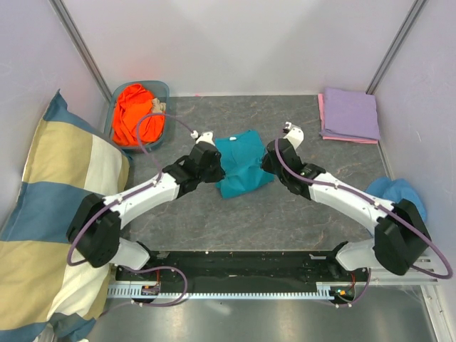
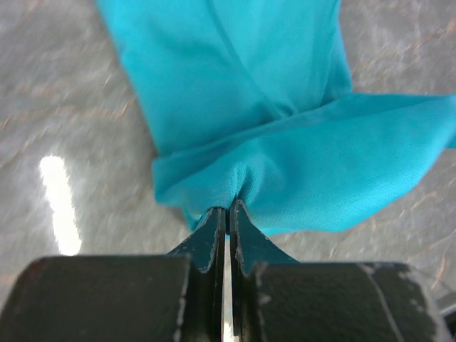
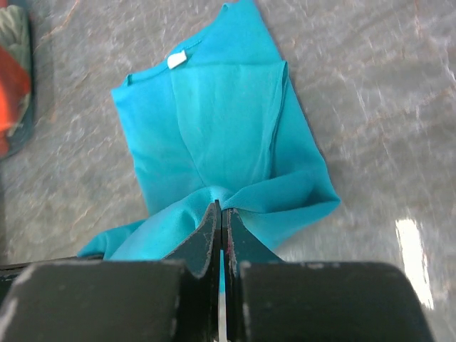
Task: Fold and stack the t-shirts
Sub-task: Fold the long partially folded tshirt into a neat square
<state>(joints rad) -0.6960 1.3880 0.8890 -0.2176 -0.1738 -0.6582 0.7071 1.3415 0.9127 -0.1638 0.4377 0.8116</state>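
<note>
A teal t-shirt lies partly folded in the middle of the grey table. My left gripper is shut on its left edge, pinching a bunch of teal cloth just past the fingertips. My right gripper is shut on the shirt's right edge, with the teal t-shirt spread beyond it and its white neck label at the far end. A bright orange t-shirt is heaped in a blue bin at the back left. A folded lavender t-shirt lies on a pink one at the back right.
A big yellow-blue-white checked pillow fills the left side. A blue hat sits at the right edge beside my right arm. White walls close in the table on three sides.
</note>
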